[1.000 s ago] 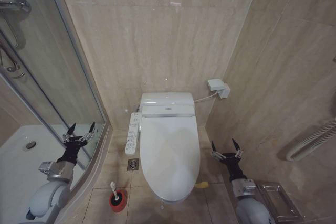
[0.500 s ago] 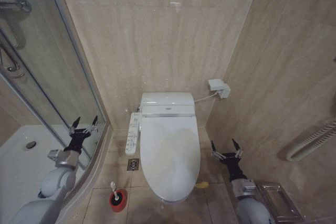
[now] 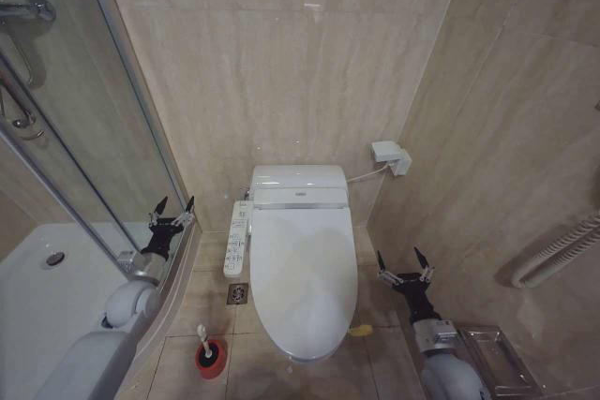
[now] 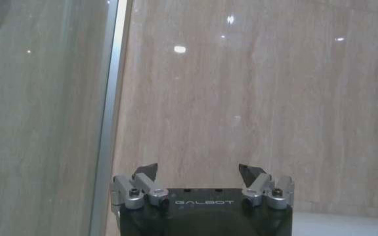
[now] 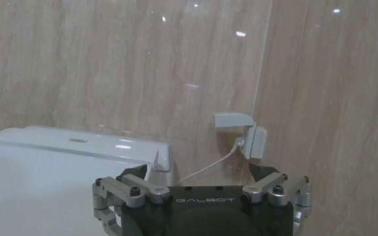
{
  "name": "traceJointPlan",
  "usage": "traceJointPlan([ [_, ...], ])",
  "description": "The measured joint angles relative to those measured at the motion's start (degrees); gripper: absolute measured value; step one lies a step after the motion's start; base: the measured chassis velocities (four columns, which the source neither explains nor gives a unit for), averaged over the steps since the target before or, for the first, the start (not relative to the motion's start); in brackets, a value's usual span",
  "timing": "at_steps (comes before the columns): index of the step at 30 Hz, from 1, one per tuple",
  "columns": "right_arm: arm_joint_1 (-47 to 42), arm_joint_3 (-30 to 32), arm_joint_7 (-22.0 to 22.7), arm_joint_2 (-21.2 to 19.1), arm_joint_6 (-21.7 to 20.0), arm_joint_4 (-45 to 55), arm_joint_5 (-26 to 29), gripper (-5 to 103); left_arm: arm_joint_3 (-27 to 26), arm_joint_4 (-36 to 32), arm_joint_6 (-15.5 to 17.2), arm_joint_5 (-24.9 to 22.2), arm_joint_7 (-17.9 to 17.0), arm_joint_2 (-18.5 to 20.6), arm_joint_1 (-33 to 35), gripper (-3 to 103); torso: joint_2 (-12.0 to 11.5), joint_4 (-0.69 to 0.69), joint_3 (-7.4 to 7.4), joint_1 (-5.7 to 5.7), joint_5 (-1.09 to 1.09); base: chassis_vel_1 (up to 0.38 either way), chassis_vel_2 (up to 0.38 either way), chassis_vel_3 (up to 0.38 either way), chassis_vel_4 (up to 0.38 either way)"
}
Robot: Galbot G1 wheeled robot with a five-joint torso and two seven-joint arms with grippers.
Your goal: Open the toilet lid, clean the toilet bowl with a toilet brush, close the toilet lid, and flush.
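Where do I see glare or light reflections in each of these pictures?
Head view: a soft sheen lies on the closed toilet lid and the shower glass mirrors the wall. Left wrist view: bright specks on the wall tiles above the left hand. Right wrist view: highlights on the bidet unit.

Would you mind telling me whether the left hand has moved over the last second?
Yes. The left hand, open, has moved forward and toward the toilet lid, along the shower door frame.

Bright even light; ceiling-lamp glints on glossy wall tiles [image 4: 255, 88]; wide-angle bending at head-view edges.
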Motion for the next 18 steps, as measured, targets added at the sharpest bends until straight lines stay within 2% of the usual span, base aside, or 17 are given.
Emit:
traceJointPlan([
  [4,0.0,0.0,0.0,0.0,0.0,0.0,0.0,100,2.4,3.2,-0.2,-1.5,0.1,-0.3,-4.0,82,0.0,-0.01,0.00,0.00,0.00,0.000,0.000,0.000,0.000],
  [18,0.0,0.0,0.0,0.0,0.0,0.0,0.0,100,8.0,12.2,-0.9,-2.0,1.1,-3.8,-13.5,80,0.0,-0.01,0.00,0.00,-0.01,0.000,0.000,0.000,0.000],
])
